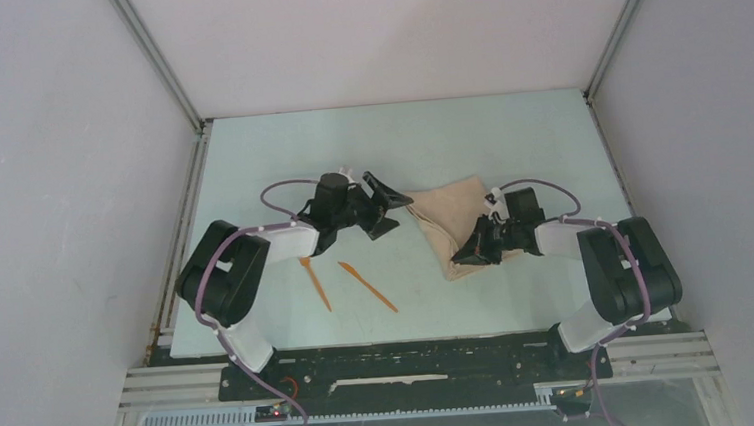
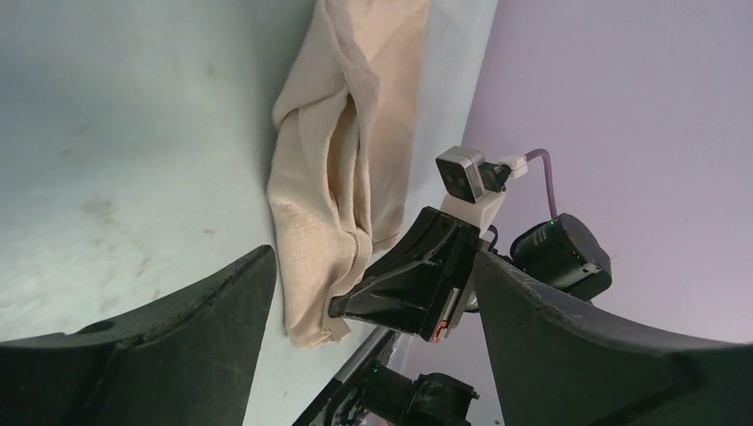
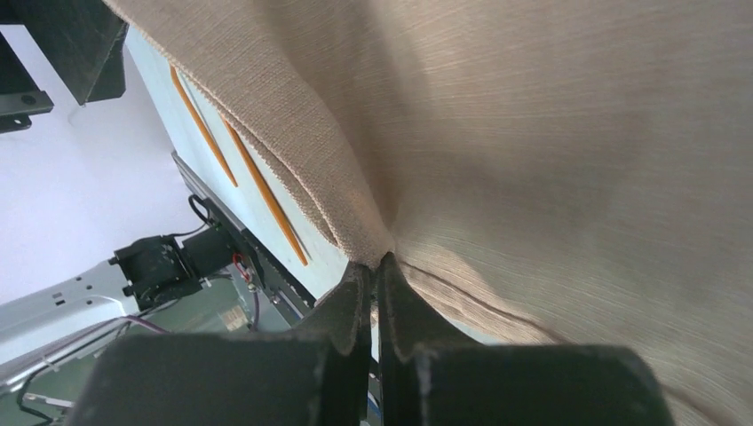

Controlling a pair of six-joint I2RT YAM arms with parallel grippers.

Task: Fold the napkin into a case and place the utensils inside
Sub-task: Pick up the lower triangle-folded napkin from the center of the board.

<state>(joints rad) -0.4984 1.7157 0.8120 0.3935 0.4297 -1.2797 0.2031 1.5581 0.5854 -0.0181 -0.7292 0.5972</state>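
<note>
Pinching the folded napkin mid-frame with my right gripper; left gripper spread wide; utensils lie outside it on the pale table.

Black-and-white arms, purple cables

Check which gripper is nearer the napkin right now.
Right. The right gripper is shut on a fold of the napkin at its near side. The left gripper is open beside the cloth's left corner, gripping nothing.

Open tabletop beyond napkin; utensils nearside
</note>
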